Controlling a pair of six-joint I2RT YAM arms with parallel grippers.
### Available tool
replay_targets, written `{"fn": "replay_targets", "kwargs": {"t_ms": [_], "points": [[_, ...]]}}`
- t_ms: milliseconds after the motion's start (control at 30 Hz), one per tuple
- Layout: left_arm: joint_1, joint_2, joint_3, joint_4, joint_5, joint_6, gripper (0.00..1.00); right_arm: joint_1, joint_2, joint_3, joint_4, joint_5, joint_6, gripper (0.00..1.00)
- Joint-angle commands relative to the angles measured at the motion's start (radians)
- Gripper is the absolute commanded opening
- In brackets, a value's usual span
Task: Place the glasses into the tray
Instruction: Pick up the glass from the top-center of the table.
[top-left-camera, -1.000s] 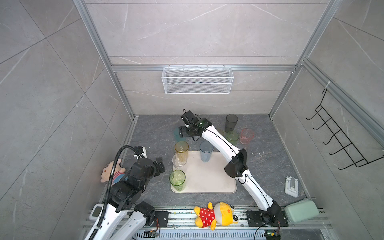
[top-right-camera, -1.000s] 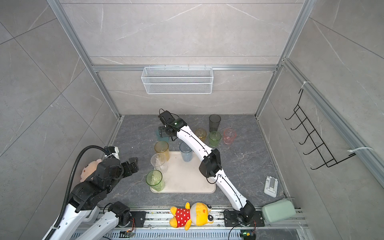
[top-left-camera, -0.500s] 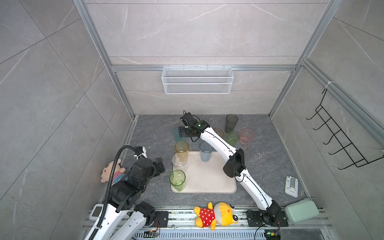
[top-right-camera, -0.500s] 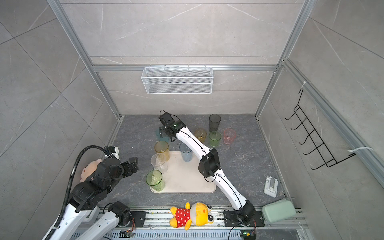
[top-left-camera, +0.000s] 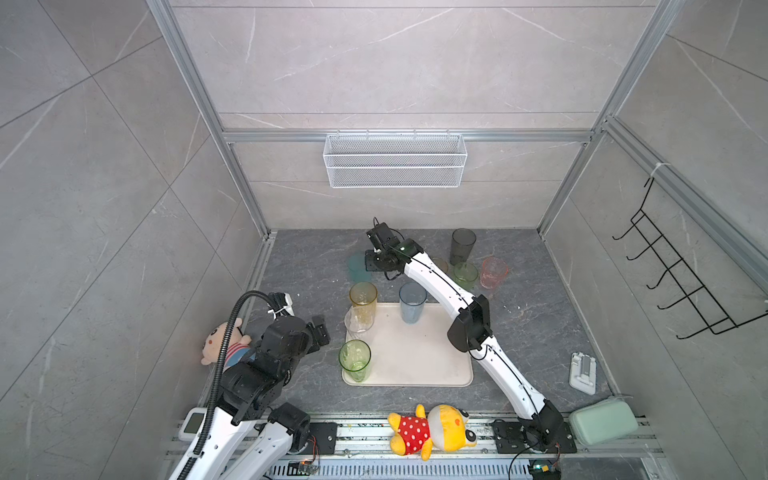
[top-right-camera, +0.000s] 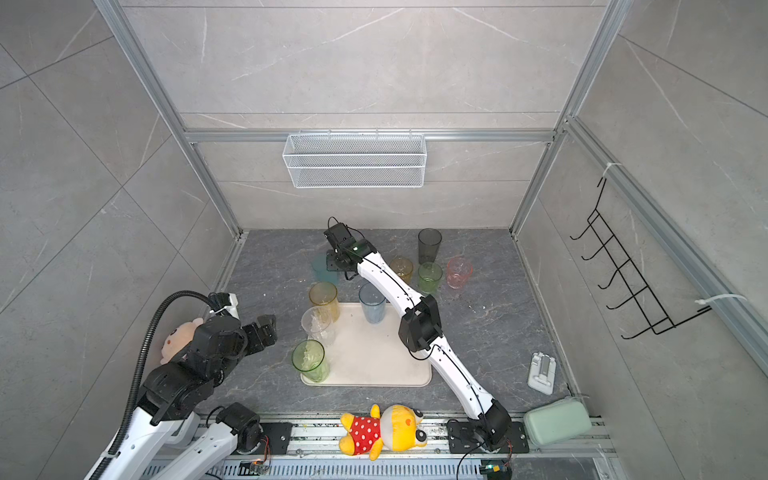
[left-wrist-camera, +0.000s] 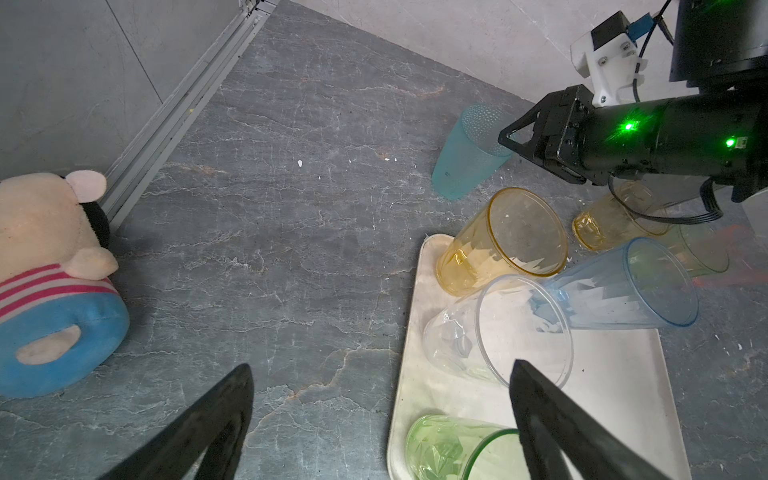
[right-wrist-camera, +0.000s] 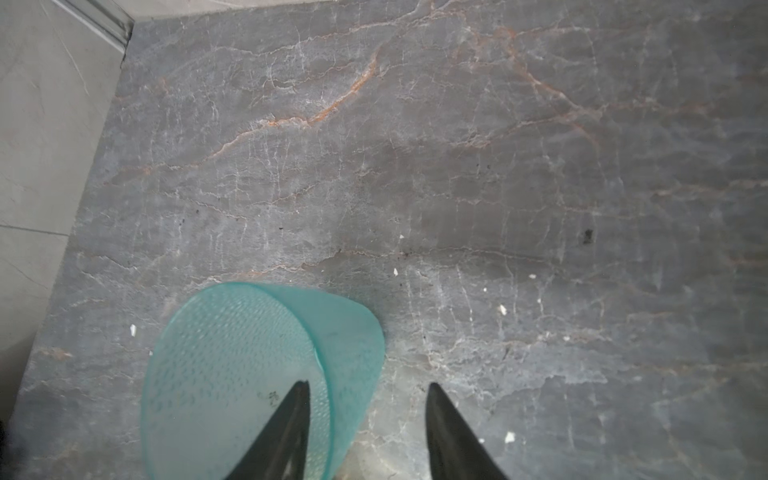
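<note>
**Hidden or unclear.** In both top views the right end effector (right-wrist-camera: 368, 383) covers its own fingertips. There the teal tumbler (right-wrist-camera: 232, 365) shows only as a faint tint on the grey surface (top-left-camera: 299, 274). The right arm (top-left-camera: 436, 282) crosses the yellow tumbler (top-right-camera: 401, 269), leaving only part of it visible. The left wrist view cuts off the tall green tumbler (top-left-camera: 354, 360) and blurs the pink tumbler (top-left-camera: 493, 272) to a red smear.

**Counts.** There are nine tumblers, one tray (top-left-camera: 419, 361) and two end effectors.
- **On the tray (four):** the tall green one, the clear tumbler (top-left-camera: 358, 322) and the amber tumbler (top-left-camera: 363, 297) stand along its left edge. The pale blue tumbler (top-left-camera: 412, 302) stands at its far edge.
- **On the surface (five):** teal, yellow, the short green tumbler (top-left-camera: 465, 274), pink, and the smoke-grey tumbler (top-left-camera: 463, 245), which is farthest back.

**Relation.** The teal tumbler stands beyond the tray's far left corner, apart from the tray. In the right wrist view the right end effector's jaws are partly apart and straddle the tumbler's wall. One finger is inside the mouth; the other is outside, with a gap to the wall. The left end effector (left-wrist-camera: 381, 363) is spread wide and holds nothing, just left of the tray.
</note>
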Motion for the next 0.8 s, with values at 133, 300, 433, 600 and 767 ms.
{"fn": "replay_targets", "kwargs": {"t_ms": [133,300,433,600,767], "points": [[0.006,-0.009,0.007,0.021,-0.019,0.006,0.96,0.000,0.027,0.015,0.008,-0.032,0.006,0.33],[0.006,-0.014,0.003,0.020,-0.019,0.003,0.96,0.000,0.023,0.015,0.007,-0.039,0.005,0.25],[0.006,-0.013,-0.002,0.020,-0.013,0.002,0.96,0.000,0.016,0.015,0.006,-0.050,0.004,0.17],[0.006,-0.020,-0.008,0.016,-0.012,-0.001,0.96,0.000,0.004,0.018,0.006,-0.056,0.005,0.08],[0.006,-0.032,-0.013,0.016,-0.013,-0.005,0.96,-0.001,-0.015,0.023,0.000,-0.071,0.000,0.01]]}}
